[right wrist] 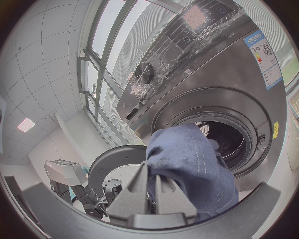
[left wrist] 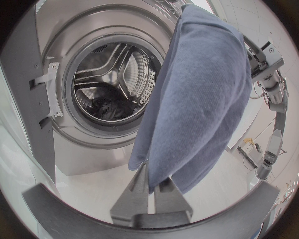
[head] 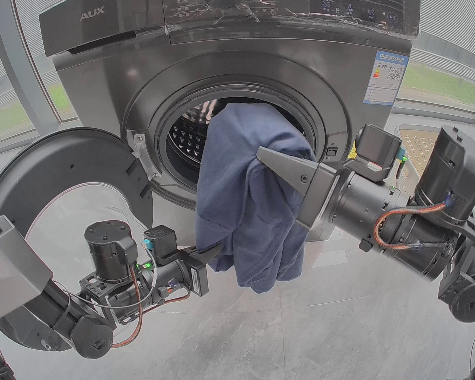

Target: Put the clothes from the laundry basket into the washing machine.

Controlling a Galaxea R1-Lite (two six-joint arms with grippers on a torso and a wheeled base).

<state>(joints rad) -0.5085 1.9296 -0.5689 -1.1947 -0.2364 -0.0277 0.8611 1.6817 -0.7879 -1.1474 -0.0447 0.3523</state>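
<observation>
Pale marbled floor [head: 314,334], tall windows [right wrist: 104,34], white tiled ceiling [right wrist: 40,53].

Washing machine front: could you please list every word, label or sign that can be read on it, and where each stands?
Washing machine, top left panel: a short brand logo in pale letters, not quoted here.
Blue-edged label, upper right of the front: coloured bars and a square code; print too small.
Control panel: small symbols, too small.
Yellow sticker by the door latch: unreadable.
Blue garment: no print.
</observation>
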